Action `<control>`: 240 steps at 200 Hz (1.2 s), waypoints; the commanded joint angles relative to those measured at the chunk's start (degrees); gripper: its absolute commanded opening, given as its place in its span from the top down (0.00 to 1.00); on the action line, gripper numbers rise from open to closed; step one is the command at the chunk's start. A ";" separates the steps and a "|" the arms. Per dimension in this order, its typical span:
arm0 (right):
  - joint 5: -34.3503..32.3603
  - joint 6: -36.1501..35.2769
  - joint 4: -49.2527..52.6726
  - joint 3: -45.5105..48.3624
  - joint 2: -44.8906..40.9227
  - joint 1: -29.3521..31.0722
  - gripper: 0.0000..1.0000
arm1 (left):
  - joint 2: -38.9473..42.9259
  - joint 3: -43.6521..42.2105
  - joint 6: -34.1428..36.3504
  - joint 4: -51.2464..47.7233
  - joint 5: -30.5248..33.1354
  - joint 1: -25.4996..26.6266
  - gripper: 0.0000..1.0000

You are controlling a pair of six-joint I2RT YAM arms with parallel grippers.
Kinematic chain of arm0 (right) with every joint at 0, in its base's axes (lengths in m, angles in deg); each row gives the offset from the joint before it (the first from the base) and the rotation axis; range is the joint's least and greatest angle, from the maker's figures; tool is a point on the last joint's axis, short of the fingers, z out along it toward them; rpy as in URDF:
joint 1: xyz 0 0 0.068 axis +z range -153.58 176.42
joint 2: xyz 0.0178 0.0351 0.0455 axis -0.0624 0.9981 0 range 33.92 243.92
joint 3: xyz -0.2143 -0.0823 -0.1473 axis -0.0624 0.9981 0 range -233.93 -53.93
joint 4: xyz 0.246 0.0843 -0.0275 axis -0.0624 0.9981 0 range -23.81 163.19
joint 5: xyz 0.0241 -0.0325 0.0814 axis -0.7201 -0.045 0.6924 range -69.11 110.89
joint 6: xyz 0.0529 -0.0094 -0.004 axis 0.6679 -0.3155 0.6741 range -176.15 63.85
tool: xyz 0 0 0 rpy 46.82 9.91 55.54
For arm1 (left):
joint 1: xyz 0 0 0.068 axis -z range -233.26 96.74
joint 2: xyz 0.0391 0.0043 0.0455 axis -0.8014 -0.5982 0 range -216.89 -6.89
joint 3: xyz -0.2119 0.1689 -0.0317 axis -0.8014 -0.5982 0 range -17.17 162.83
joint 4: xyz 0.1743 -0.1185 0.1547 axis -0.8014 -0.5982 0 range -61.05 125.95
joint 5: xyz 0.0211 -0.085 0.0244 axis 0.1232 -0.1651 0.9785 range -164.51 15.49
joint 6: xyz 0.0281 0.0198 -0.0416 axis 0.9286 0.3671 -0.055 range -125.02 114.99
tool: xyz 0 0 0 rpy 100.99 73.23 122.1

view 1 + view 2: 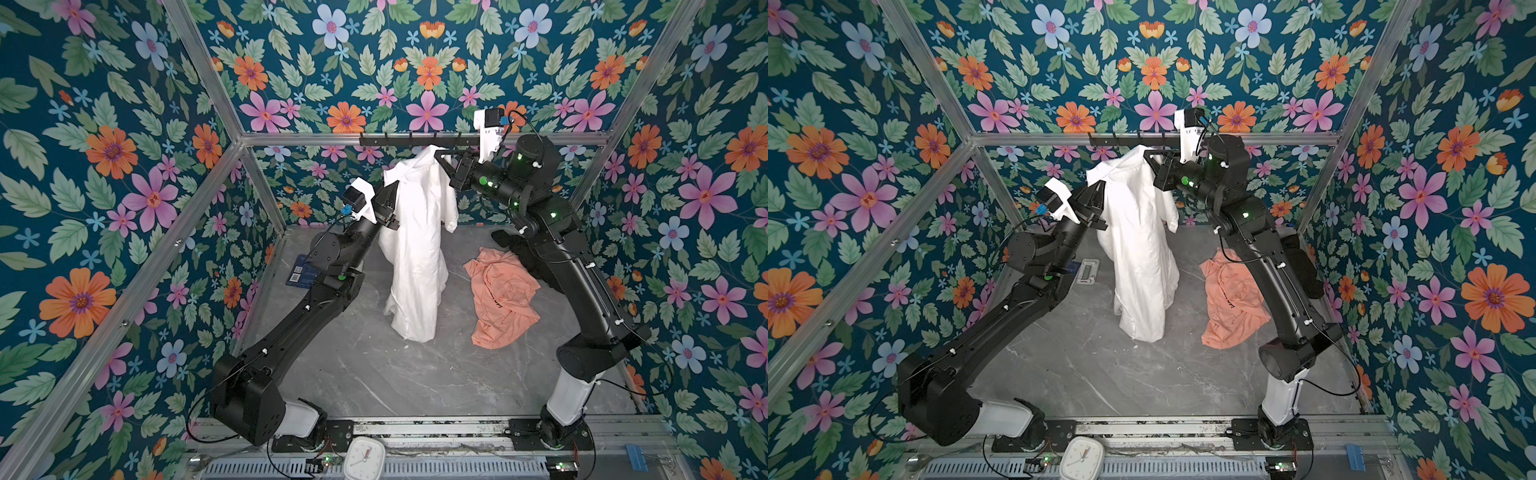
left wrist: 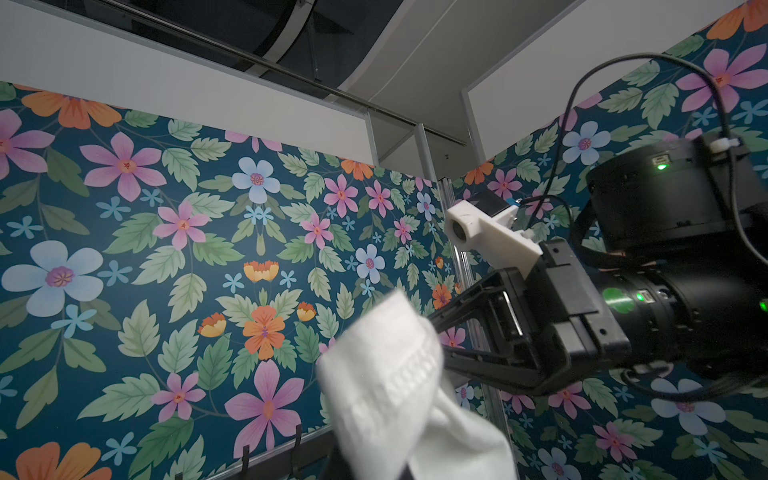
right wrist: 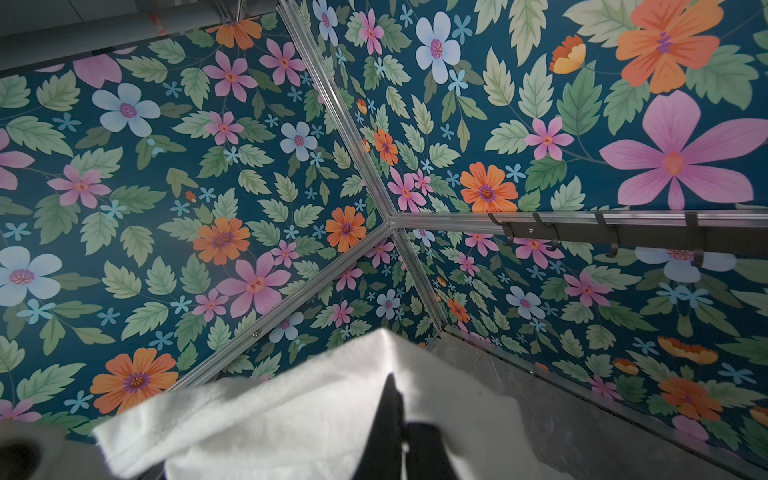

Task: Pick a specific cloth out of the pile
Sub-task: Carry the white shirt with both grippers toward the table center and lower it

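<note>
clock point(image 1: 365, 459): 1, white analogue, front edge, nearest the camera; no brand legible
counter point(image 1: 365, 374): 1, grey marbled top
garments: 3 counted, 1 white, 1 salmon, 1 black
salmon shirt point(image 1: 503, 295): crumpled flat on the counter, right of centre; one line of dark lettering, too small to read
blue card point(image 1: 301, 272): 1, beside the left arm, two QR-style squares on it; any text too small to read
cloth point(image 1: 415, 249): the white one, held up mid-counter, well apart from the salmon shirt; long axis vertical, top end up by the back wall, bottom hem down at the counter, looks to be touching it
black garment point(image 1: 1306, 266): far right, mostly hidden behind the right arm
claws: 2
left claw point(image 1: 390, 191): pressed together, pinching the cloth's upper left edge
right claw point(image 1: 438, 153): pressed together, pinching the cloth's top peak, higher than the left claw; left wrist view shows both of its fingers closing on the white fabric
hook rail point(image 1: 399, 141): 1, black, on the back wall, a row of small hooks; cloth's peak sits just below it, can't tell if it touches
</note>
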 commanded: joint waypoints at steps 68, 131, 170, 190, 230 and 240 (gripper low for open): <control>-0.52 -0.07 -5.61 15.86 -5.60 0.16 1.00 | 2.27 -8.17 0.04 1.54 1.82 -0.51 1.00; -1.70 -0.30 -8.24 26.94 -8.75 0.00 1.00 | 6.48 -17.59 -1.15 1.03 2.94 -0.51 1.00; -2.65 -0.41 -9.58 33.93 -13.63 -0.10 1.00 | 10.16 -23.47 -2.82 -4.69 3.24 -0.51 1.00; -3.09 -0.04 -10.92 38.89 -15.47 -0.10 1.00 | 12.95 -27.21 -2.99 -6.99 4.50 -0.51 1.00; -2.90 1.72 -12.20 46.97 -17.49 -0.10 1.00 | 18.20 -32.36 -3.29 -13.10 5.77 -0.51 1.00; -2.77 2.02 -12.28 48.59 -17.84 -0.10 1.00 | 19.00 -33.38 -3.88 -14.61 5.75 -0.51 1.00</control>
